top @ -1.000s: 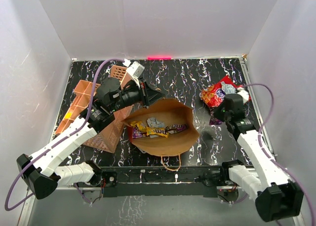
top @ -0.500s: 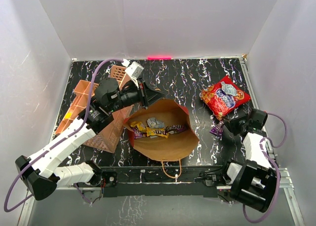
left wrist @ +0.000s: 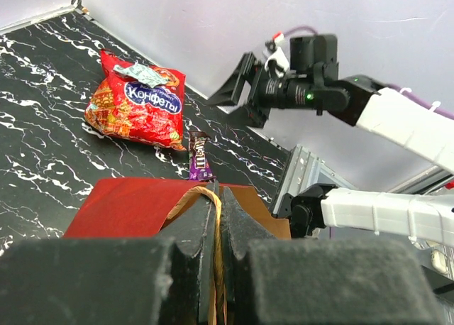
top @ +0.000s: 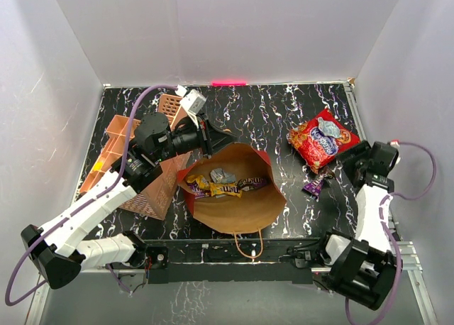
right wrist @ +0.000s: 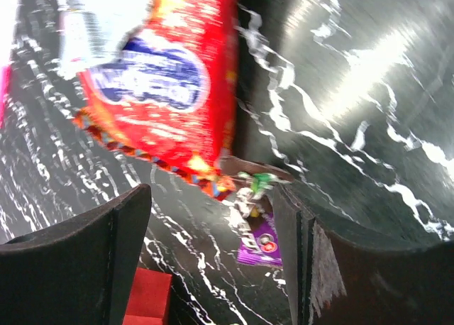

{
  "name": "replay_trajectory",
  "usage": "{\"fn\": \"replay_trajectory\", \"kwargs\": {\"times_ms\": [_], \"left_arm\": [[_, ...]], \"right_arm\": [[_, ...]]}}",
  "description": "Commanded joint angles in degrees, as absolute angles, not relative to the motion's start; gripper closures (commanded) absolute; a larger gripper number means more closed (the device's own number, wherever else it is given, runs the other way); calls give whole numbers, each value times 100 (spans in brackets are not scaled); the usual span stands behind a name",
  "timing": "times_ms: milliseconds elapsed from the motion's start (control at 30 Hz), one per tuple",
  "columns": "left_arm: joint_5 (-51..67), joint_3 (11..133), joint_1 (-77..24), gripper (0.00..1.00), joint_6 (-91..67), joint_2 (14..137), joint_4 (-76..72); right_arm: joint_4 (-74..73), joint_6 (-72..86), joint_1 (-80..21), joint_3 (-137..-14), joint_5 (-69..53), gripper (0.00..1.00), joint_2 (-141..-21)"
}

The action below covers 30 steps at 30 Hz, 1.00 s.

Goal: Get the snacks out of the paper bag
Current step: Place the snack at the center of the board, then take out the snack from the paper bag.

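Looking from top: paper bag lay open mid-table, candy packets inside; left gripper clamped on its rim. Cookie bag and purple packet lay outside, near right gripper. Left wrist: fingers pinched the rim. Right wrist: jaws stood wide, released.

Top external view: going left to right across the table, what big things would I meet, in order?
pink lattice organizer → paper bag → red cookie bag
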<state>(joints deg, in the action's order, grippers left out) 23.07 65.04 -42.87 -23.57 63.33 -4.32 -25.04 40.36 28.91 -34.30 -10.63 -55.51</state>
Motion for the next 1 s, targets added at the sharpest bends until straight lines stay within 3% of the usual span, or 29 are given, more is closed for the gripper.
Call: {"fn": "replay_trajectory", "kwargs": {"times_ms": [0, 133, 333, 567, 967], "left_arm": [[2462, 6563, -4307, 100, -2144, 6124, -890], [2282, 6624, -4307, 100, -1829, 6106, -817], [2395, 6388, -4304, 100, -1519, 5944, -991], [1917, 6368, -4307, 100, -1400, 5961, -1003], [1787, 8214, -4307, 100, 309, 7273, -386]], "right_arm": [[-2640, 3053, 2306, -4275, -918, 28, -5232], [-2651, 2522, 1562, -4659, -1532, 27, -4880], [-1951, 2009, 328, -4827, -3831, 28, -4595], [-2187, 1282, -728, -5184, -3619, 25, -4713], [-3110, 782, -1031, -7007, -4030, 28, -5182]]}}
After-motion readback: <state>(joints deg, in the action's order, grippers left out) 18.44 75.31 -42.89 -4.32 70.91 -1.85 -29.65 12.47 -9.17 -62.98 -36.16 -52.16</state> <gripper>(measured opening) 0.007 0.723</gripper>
